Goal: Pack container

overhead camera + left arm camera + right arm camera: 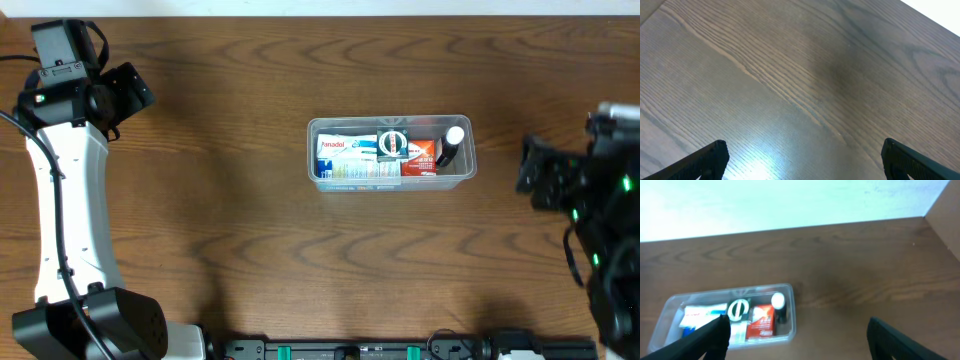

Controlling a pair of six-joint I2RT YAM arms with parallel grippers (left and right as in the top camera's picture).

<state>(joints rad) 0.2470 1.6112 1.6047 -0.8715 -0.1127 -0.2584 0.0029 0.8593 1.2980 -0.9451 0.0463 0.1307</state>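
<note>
The container (312, 152) is a clear shallow tub at the middle of the wooden table. Inside lie a white-and-blue box (338, 150), a square green-and-white box (392, 143), a red box (421, 158) and a dark tube with a white cap (451, 143). My right gripper (540, 172) hangs to the right of the tub, apart from it. In the right wrist view it (799, 336) is open and empty, with the container (793, 314) ahead to the left. My left gripper (128, 92) is at the far left; in its wrist view it (802, 156) is open over bare wood.
A black rail (400, 350) runs along the table's front edge. The left arm's white body (65, 220) stands along the left side. In the right wrist view the table's far edge (790, 229) meets a pale wall.
</note>
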